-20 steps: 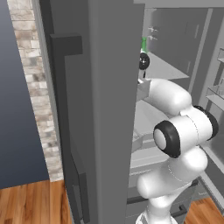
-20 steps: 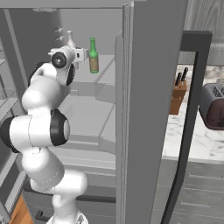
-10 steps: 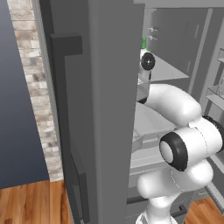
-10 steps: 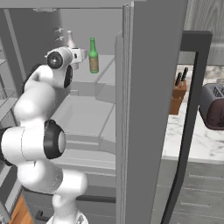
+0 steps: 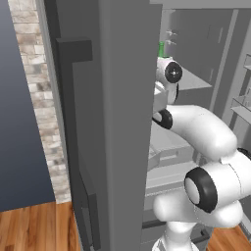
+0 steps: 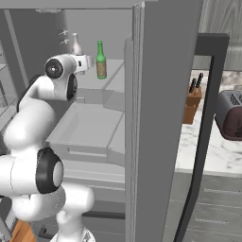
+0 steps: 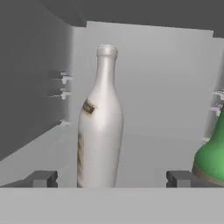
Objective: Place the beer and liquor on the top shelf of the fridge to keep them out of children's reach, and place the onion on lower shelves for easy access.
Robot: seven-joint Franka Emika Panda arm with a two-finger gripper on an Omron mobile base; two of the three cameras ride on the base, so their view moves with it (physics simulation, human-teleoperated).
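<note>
The tall grey fridge [image 6: 160, 118] with dark grey doors is seen standing open, its pale grey interior exposed. On the highest flat pale-grey shelf [image 6: 111, 78] two bottles are stood upright, just beside each other: the stout whitish liquor bottle [image 7: 99, 127] and the slim green glass beer bottle [image 6: 100, 60] with its tan-brown label. The two-finger gripper [image 7: 111, 178] is held before the whitish bottle, jaws spread wide on either side and gripping nothing.

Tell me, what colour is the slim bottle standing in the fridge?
Green, with a tan-brown label. The beer shows best in the right base view.
</note>
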